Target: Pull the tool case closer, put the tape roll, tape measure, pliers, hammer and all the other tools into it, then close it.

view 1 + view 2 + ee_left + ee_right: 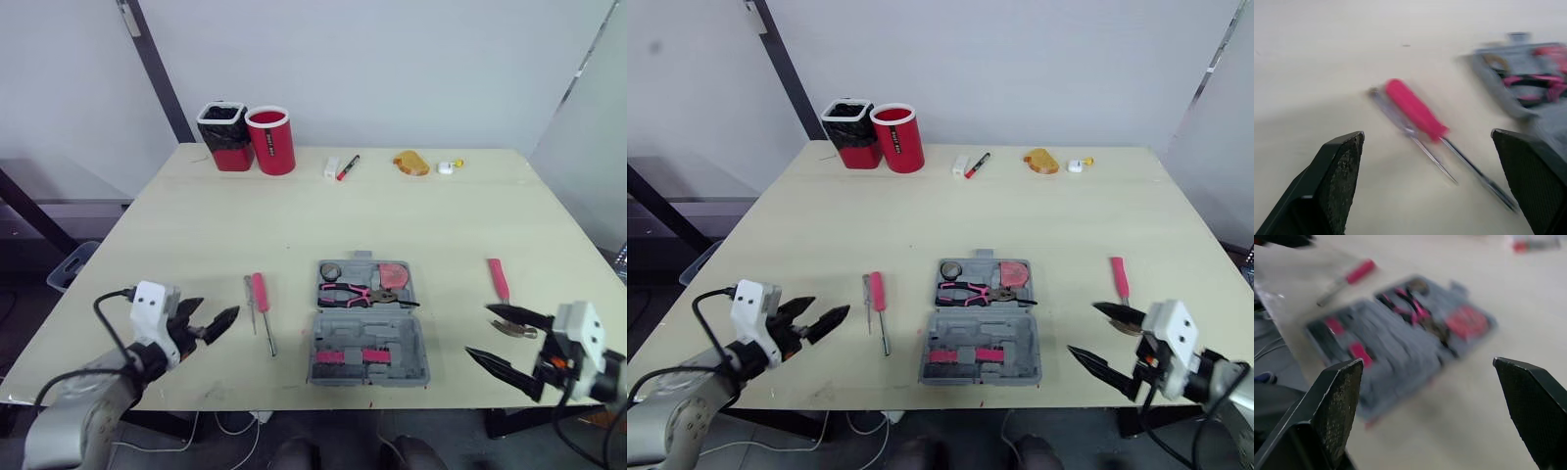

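Note:
The grey tool case (370, 360) lies open near the table's front edge. In its far half are the tape roll (330, 270), the red tape measure (394, 273) and the pink-handled pliers (353, 293). A pink-handled screwdriver (261, 294) and a thin metal tool (250, 299) lie just left of the case. The pink-handled hammer (500, 279) lies to the right, its head beside my right gripper (477, 330), which is open and holds nothing. My left gripper (217, 313) hovers open left of the screwdriver (1418, 110).
At the far edge stand a black-and-red bin (225, 136) and a red cup (271, 140). A white block (331, 167), a marker (348, 166), a yellow object (411, 163) and a small white item (446, 167) lie there too.

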`<act>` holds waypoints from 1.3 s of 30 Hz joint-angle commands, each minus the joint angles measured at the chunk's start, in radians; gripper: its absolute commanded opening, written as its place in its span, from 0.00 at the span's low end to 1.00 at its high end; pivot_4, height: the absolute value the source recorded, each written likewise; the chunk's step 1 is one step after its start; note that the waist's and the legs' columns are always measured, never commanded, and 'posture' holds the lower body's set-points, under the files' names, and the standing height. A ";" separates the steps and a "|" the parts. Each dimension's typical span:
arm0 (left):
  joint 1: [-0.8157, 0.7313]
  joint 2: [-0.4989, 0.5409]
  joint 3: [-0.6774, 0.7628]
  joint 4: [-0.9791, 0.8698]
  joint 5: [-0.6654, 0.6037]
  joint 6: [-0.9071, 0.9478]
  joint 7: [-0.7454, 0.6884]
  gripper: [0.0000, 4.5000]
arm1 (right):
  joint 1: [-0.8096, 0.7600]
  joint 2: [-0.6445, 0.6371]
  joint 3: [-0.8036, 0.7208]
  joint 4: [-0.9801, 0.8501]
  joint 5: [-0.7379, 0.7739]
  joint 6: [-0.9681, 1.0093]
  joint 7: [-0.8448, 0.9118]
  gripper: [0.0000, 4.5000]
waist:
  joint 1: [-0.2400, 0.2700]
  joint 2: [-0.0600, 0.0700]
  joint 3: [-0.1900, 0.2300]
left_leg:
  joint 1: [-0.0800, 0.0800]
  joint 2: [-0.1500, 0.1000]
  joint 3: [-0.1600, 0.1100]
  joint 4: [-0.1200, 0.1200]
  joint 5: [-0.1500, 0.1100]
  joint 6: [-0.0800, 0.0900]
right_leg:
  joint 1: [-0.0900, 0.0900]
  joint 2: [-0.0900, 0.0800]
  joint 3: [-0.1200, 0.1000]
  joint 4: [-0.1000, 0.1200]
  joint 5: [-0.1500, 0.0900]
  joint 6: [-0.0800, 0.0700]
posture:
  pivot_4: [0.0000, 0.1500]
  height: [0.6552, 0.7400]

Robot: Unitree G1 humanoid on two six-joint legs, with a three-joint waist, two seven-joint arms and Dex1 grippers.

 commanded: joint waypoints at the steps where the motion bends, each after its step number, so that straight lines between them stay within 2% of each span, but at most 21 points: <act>1: -0.080 -0.011 -0.029 -0.008 0.044 0.122 0.148 0.98 | -0.114 -0.018 0.088 -0.073 0.041 0.038 -0.023 0.99 | 0.002 -0.001 0.000 | 0.000 -0.001 -0.001 0.000 0.000 0.000 | 0.000 0.001 0.000 0.000 0.000 0.000 | 1.00 1.00; 6: -0.188 -0.053 -0.095 0.040 0.086 0.205 0.246 0.98 | -0.269 -0.018 0.176 -0.064 0.065 0.082 -0.045 0.99 | 0.007 -0.004 0.001 | -0.002 -0.002 -0.003 0.000 0.000 0.000 | 0.001 0.001 -0.001 -0.001 0.001 -0.001 | 1.00 1.00; 10: -0.247 -0.085 -0.142 0.085 0.118 0.232 0.283 0.98 | -0.323 -0.014 0.219 -0.047 0.061 0.096 -0.052 0.99 | 0.010 -0.005 0.001 | -0.002 -0.003 -0.004 0.000 0.000 0.000 | 0.001 0.001 -0.002 -0.001 0.001 -0.001 | 1.00 1.00; 18: -0.315 -0.135 -0.188 0.148 0.173 0.231 0.334 0.98 | -0.320 -0.034 0.213 -0.059 0.070 0.113 -0.068 0.99 | 0.009 -0.005 0.001 | -0.002 -0.003 -0.004 0.000 0.000 0.000 | 0.001 0.001 -0.002 0.000 0.002 0.001 | 1.00 1.00; 30: -0.312 -0.151 -0.174 0.163 0.198 0.222 0.338 0.98 | -0.294 -0.054 0.206 -0.088 0.089 0.128 -0.101 0.99 | 0.009 -0.006 0.001 | -0.002 -0.003 -0.004 0.001 0.000 0.000 | 0.001 0.001 -0.002 0.000 0.002 0.001 | 1.00 1.00; 33: -0.312 -0.149 -0.171 0.163 0.199 0.223 0.338 0.81 | -0.292 -0.056 0.205 -0.090 0.092 0.131 -0.104 1.00 | 0.009 -0.005 0.001 | -0.002 -0.003 -0.005 0.001 0.000 0.000 | 0.001 0.001 -0.003 0.000 0.002 0.001 | 1.00 1.00; 34: -0.312 -0.149 -0.171 0.163 0.200 0.223 0.337 0.69 | -0.291 -0.057 0.206 -0.090 0.093 0.132 -0.105 1.00 | 0.009 -0.005 0.001 | -0.002 -0.003 -0.005 0.001 0.000 0.000 | 0.001 0.001 -0.003 0.000 0.002 0.001 | 1.00 1.00; 35: -0.312 -0.148 -0.175 0.164 0.200 0.225 0.334 0.66 | -0.292 -0.057 0.207 -0.088 0.092 0.131 -0.105 1.00 | 0.009 -0.005 0.001 | -0.002 -0.003 -0.005 0.001 0.000 0.000 | 0.001 0.001 -0.003 0.000 0.002 0.001 | 1.00 1.00; 39: -0.319 -0.156 -0.193 0.182 0.209 0.216 0.336 0.66 | -0.297 -0.057 0.214 -0.079 0.088 0.126 -0.108 1.00 | 0.009 -0.005 0.001 | -0.002 -0.003 -0.005 0.001 0.000 0.000 | 0.001 0.001 -0.003 0.000 0.002 0.001 | 1.00 1.00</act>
